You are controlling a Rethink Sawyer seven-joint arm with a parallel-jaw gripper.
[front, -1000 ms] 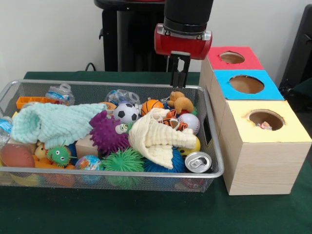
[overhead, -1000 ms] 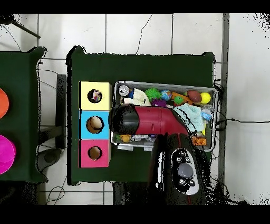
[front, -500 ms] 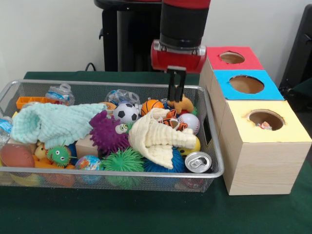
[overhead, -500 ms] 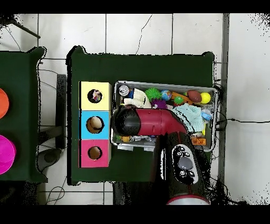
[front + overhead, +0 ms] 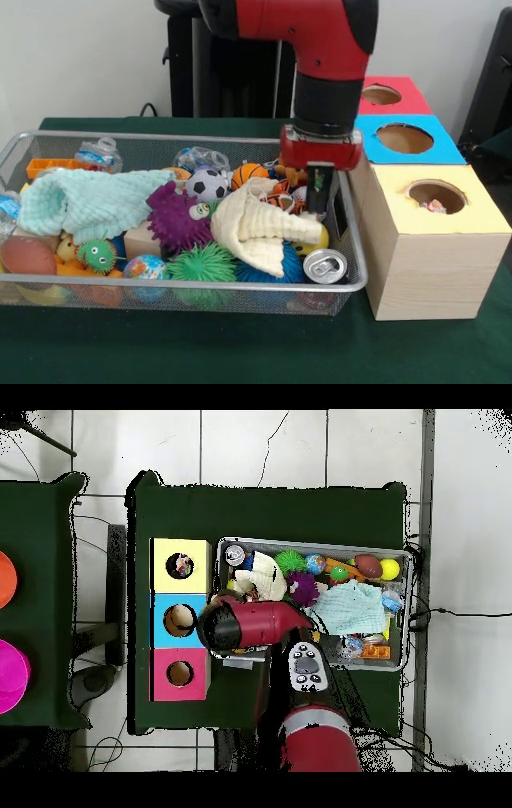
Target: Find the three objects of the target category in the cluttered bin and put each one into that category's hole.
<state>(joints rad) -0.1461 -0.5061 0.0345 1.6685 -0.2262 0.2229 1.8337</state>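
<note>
A wire mesh bin [image 5: 352, 264] holds a heap of toys. Among them are a soccer ball [image 5: 208, 186], a small basketball [image 5: 250, 172], a tiger toy [image 5: 282, 197], a brown plush [image 5: 293, 174] and a cream cloth [image 5: 258, 224]. My gripper [image 5: 318, 206] reaches down into the bin's right end, just right of the tiger toy and close to the bin wall. Its tips sit low among the toys, and nothing is visibly held. In the overhead view the arm's red head [image 5: 245, 625] covers that end of the bin [image 5: 400, 554].
Three boxes with round holes stand right of the bin: red [image 5: 384, 94], blue [image 5: 405, 138] and yellow [image 5: 436, 196], which has a small item in its hole. A drink can [image 5: 326, 266], a purple spiky toy [image 5: 178, 218] and a mint cloth [image 5: 92, 202] also lie in the bin.
The arm has swung to the right, and the gripper has dropped from above the bin's back rim down among the toys at its right end.
</note>
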